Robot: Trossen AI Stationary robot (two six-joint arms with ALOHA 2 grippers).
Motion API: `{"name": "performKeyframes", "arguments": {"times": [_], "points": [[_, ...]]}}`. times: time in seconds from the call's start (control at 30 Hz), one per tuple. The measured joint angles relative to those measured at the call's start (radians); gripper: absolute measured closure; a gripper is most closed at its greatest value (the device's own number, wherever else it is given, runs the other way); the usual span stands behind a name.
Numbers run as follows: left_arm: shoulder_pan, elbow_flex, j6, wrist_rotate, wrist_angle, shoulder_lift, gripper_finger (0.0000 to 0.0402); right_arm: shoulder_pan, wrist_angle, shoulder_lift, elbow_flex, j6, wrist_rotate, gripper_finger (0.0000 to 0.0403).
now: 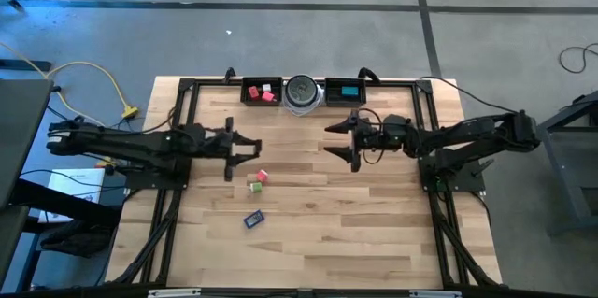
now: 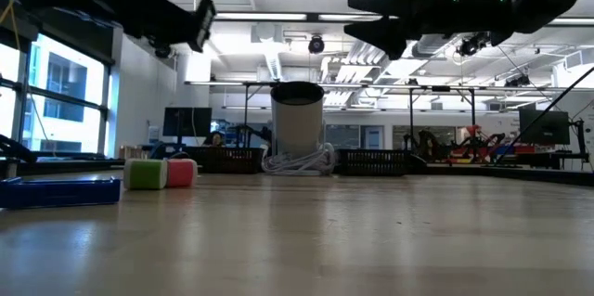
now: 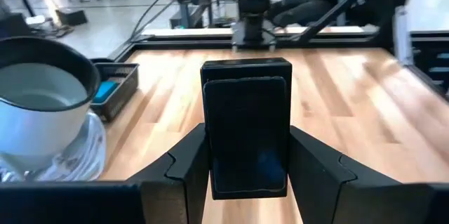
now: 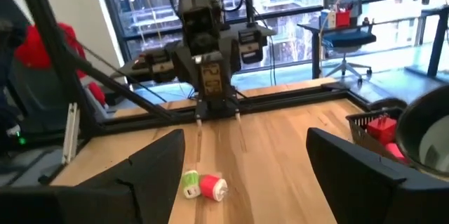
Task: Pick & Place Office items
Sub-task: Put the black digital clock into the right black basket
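My left gripper hovers over the table's left middle, shut on a black block. Facing it, my right gripper stands open and empty over the right middle; its fingers have nothing between them. A green cube and a red-pink block lie side by side on the wood just nearer than the left gripper. A blue flat piece lies closer to the near edge. Red and pink blocks sit in the far left tray, a teal block in the far right tray. My left gripper pinches the black block by its two opposite side faces between its two fingers. The fingers lie level and point toward the table's right side. The block stands upright between them, lifted clear of the table.
Two black trays stand at the far edge with a tall white cylindrical container between them. A black frame borders the wooden table. The green cube, the red-pink block and the blue flat piece lie between the grippers and the near edge.
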Motion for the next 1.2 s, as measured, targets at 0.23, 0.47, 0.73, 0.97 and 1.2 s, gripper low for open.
{"name": "performKeyframes", "arguments": {"times": [0.23,0.47,0.73,0.97,1.2], "points": [[0.013,0.006,0.047,-0.028,0.156,0.136,0.0255,-0.02,0.004,0.0,0.0,0.109,-0.029,0.0117],[-0.033,0.109,0.181,-0.186,0.116,0.221,0.0255,-0.019,0.006,0.0,0.024,0.14,-0.029,0.0117],[-0.08,0.28,0.351,-0.428,-0.031,0.389,0.0255,-0.028,-0.002,0.016,0.037,0.245,-0.018,0.0117],[-0.148,0.398,0.483,-0.623,-0.078,0.511,0.0255,-0.034,0.003,0.066,0.038,0.29,0.045,0.0117],[-0.169,0.451,0.528,-0.658,-0.084,0.554,0.0255,-0.019,0.008,0.163,0.143,0.291,0.007,0.0117]]}}
